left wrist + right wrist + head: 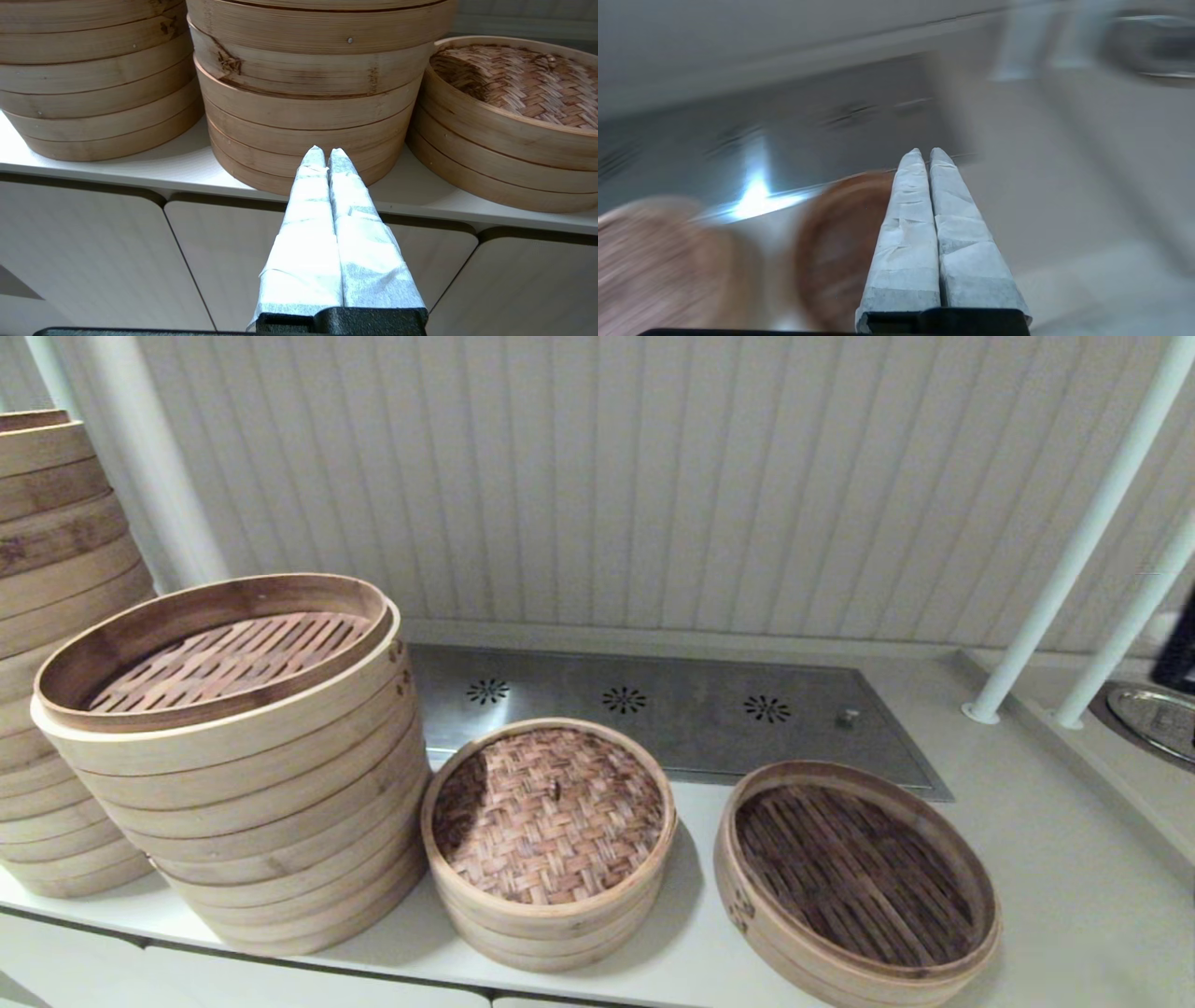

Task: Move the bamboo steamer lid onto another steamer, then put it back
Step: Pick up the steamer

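Note:
The bamboo steamer lid [546, 812], with its brown woven panel inside a pale hoop, lies on top of a low pale basket [541, 924] at the counter's front middle; it also shows in the left wrist view [518, 84]. That basket's floor is hidden, so no white liner is in sight. Only a bit of my right arm appears in the head view. My left gripper [327, 151] is shut and empty, held below the counter edge in front of the cabinet doors. My right gripper [926, 151] is shut and empty, above the counter beside the dark-floored basket [836, 242].
A low basket with a dark slatted floor [859, 873] sits right of the lid. A tall stack of tiers [233, 784] stands to its left, with a taller stack [56, 616] behind. A steel vent panel [672, 709], white poles [1074, 551] and a metal basin [1153, 714] lie behind and to the right.

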You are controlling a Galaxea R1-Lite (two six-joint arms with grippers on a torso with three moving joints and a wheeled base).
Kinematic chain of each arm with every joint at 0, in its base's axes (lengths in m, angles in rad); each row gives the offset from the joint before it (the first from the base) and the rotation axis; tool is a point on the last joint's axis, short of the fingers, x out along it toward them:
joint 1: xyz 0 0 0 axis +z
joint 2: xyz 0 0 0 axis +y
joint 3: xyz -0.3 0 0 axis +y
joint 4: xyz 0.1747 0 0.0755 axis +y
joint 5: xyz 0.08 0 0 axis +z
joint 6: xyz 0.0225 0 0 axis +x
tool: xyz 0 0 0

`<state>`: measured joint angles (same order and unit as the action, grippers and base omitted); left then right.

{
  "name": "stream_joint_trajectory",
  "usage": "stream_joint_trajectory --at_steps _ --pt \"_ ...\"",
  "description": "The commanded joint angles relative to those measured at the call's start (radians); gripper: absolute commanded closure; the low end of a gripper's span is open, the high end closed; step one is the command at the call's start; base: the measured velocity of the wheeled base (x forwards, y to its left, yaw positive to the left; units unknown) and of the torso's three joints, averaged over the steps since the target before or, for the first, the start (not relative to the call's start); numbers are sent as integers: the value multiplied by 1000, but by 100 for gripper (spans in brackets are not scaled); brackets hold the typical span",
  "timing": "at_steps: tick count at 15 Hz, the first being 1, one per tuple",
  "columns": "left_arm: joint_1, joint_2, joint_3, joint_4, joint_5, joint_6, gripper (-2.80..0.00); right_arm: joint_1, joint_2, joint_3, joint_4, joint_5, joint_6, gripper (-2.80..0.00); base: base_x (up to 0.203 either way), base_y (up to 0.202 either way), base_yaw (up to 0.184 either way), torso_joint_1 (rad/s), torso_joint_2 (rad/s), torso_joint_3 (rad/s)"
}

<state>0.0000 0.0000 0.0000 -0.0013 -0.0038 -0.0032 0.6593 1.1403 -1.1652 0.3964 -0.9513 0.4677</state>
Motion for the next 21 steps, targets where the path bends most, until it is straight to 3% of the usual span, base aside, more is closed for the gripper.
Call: stream_joint_trajectory --at_steps 1,5,7,10,12,14,16,19,21 --pt "0 2 0 0 1 0 0 -84 -191 104 2 -49 -9 0 0 0 0 0 0 0" --pt "0 2 0 0 1 -5 0 -379 -408 274 -4 -94 -39 0 0 0 0 0 0 0" --pt "-2 2 0 0 1 -6 0 -462 -538 425 -11 -96 -47 0 0 0 0 0 0 0" --pt "0 2 0 0 1 -6 0 -501 -664 651 -53 -45 -61 0 0 0 0 0 0 0" --pt "0 2 0 0 1 -6 0 -519 -734 771 -193 123 -134 0 0 0 0 0 0 0" --pt "0 2 0 0 1 -6 0 -615 -770 883 -312 191 -222 0 0 0 0 0 0 0" --pt "0 2 0 0 1 -6 0 -652 -842 953 -408 392 -297 0 0 0 0 0 0 0" --pt "0 2 0 0 1 -6 0 -661 -1014 1075 -448 735 -430 0 0 0 0 0 0 0" --pt "0 2 0 0 1 -6 0 -662 -1073 1132 -442 880 -462 0 0 0 0 0 0 0"
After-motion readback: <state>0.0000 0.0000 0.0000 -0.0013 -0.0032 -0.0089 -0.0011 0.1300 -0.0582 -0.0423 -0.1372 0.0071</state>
